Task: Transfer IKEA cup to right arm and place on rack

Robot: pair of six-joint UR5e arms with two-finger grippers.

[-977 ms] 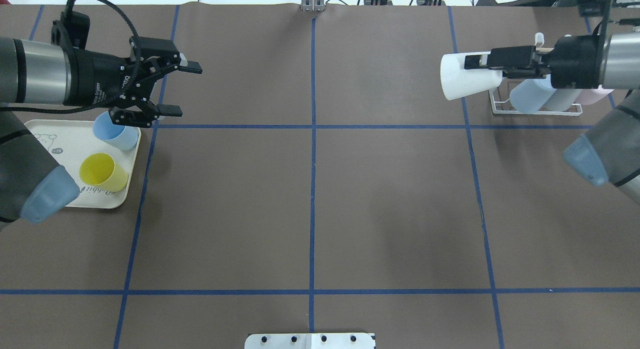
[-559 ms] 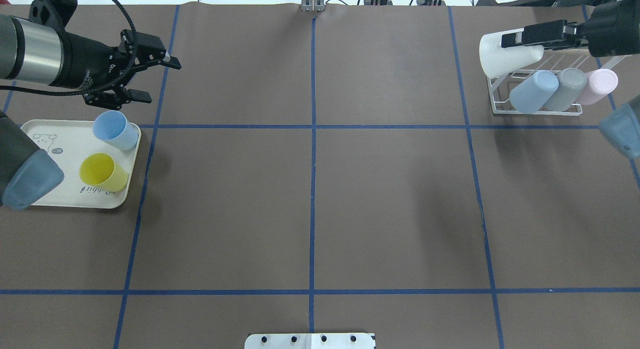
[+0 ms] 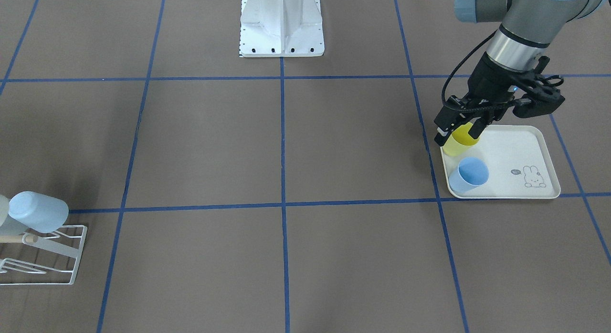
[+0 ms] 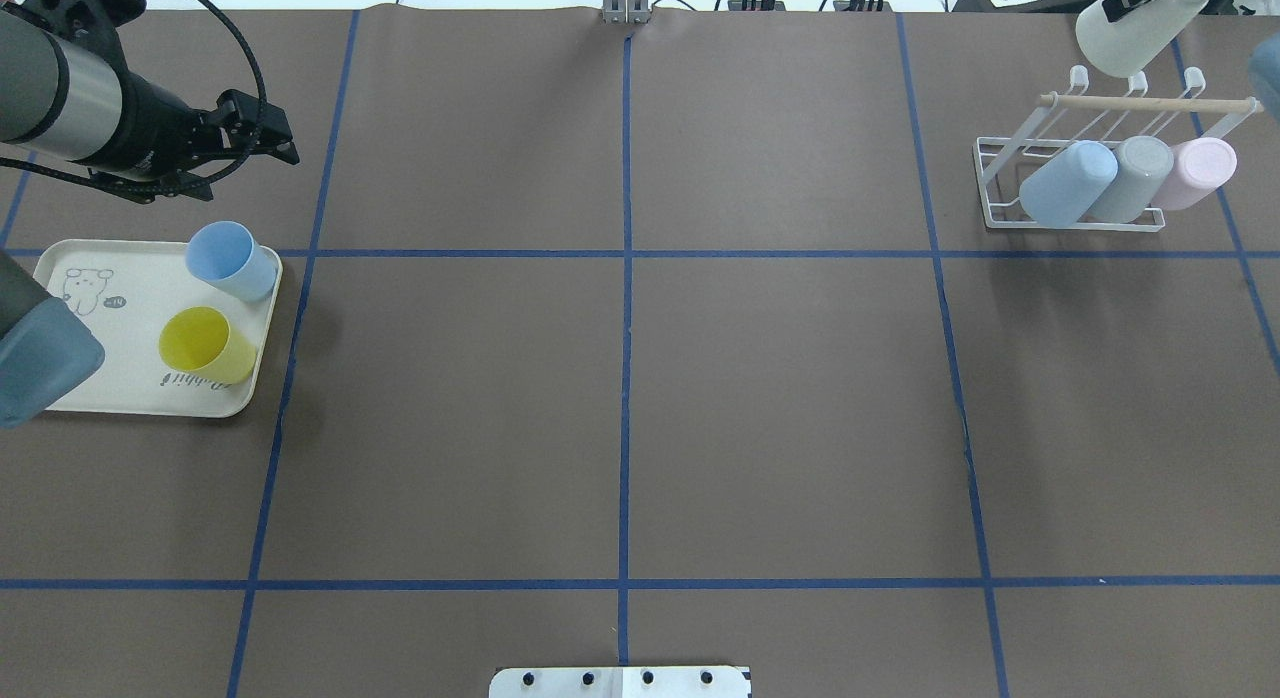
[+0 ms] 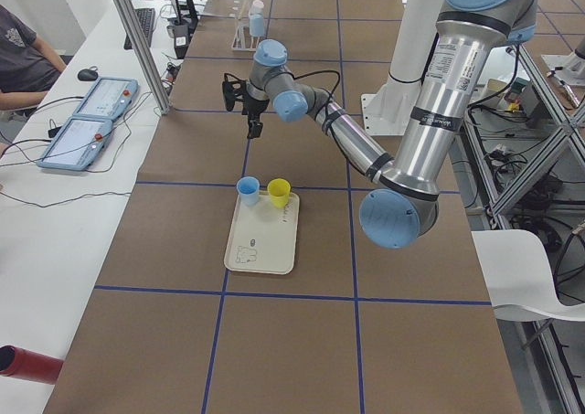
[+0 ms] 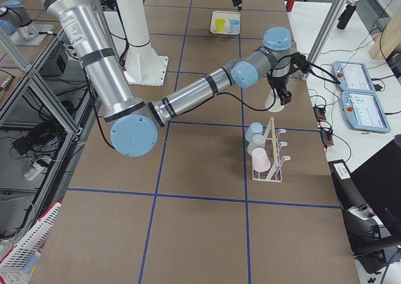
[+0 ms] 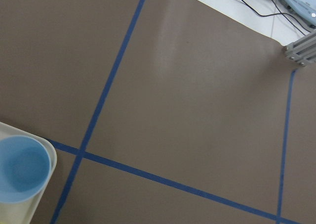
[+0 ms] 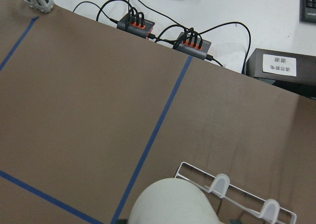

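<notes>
**A:** Where's the cup gone?

**B:** Up there. The white plastic cup point(image 4: 1135, 33) is clamped in the right gripper point(image 6: 282, 96), in the air just past the far side of the small white wire rack point(image 4: 986, 188). It's not hung yet.

**A:** So what makes this go well?

**B:** Lining it up, I'd say. The front prongs are taken by a pale blue cup point(image 4: 1065, 183), a grey cup point(image 4: 1130, 176) and a pink cup point(image 4: 1195, 171). Only the white-capped back prongs point(image 4: 1138, 78) look free. It wants to go mouth first along the prong's slant, and the gripper should let go only once the cup sits by itself.

**A:** Anything in the way?

**B:** The light wooden dowel point(image 4: 1150, 102) runs right beside those caps, and the three hung cups sit close below. A knock could shift that light rack, I reckon.

**A:** And the other arm?

**B:** The left gripper point(image 3: 457, 134) hangs empty with its jaws apart, above the table near the cream rabbit-print tray point(image 4: 130, 398). The tray holds a sky-blue cup point(image 4: 230, 260) and a yellow cup point(image 4: 205, 345). That's all well apart from this.
</notes>
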